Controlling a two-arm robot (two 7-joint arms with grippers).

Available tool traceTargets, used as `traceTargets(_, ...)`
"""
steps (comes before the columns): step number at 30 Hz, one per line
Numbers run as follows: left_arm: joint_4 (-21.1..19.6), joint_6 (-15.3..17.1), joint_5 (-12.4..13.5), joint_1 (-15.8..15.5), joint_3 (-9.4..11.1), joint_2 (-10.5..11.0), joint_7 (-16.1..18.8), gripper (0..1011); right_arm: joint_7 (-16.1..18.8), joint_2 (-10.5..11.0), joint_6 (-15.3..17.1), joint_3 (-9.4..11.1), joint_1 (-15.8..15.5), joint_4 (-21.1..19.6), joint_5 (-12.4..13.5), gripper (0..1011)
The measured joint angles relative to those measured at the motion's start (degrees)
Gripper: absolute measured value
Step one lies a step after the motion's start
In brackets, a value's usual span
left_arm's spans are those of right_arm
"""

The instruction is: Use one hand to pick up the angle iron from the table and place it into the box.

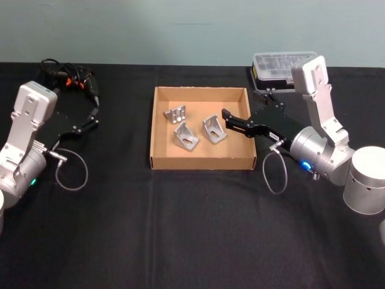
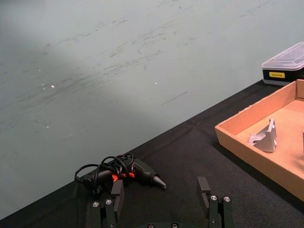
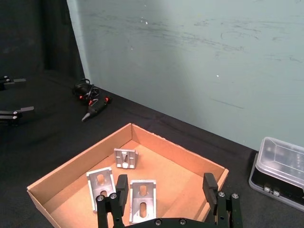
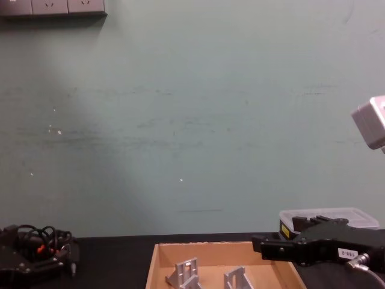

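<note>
Three silver angle irons lie inside the tan cardboard box (image 1: 161, 129) on the black table (image 1: 180, 229): one at the back left (image 1: 176, 114), one in the middle (image 1: 186, 137), one to the right (image 1: 215, 129). My right gripper (image 1: 227, 120) hovers open over the box's right side, just beside the right angle iron, with nothing between its fingers. In the right wrist view the open gripper (image 3: 165, 187) hangs above the box (image 3: 71, 166) and the angle irons (image 3: 126, 158). My left gripper (image 1: 96, 113) is parked open at the far left, holding nothing.
A clear-lidded black plastic case (image 1: 280, 69) stands behind the box's right corner, close to my right arm. A black glue gun with a coiled cable (image 1: 72, 78) lies at the back left, beyond the left gripper (image 2: 160, 192). A teal wall rises behind the table.
</note>
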Motion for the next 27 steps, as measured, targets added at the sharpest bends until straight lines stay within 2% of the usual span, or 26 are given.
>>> traceTargets(27, 0.0, 0.0, 0.0, 0.0, 0.0, 0.0, 0.0, 1000, 0.1, 0.0, -0.2, -0.1, 0.1, 0.0, 0.0, 1004)
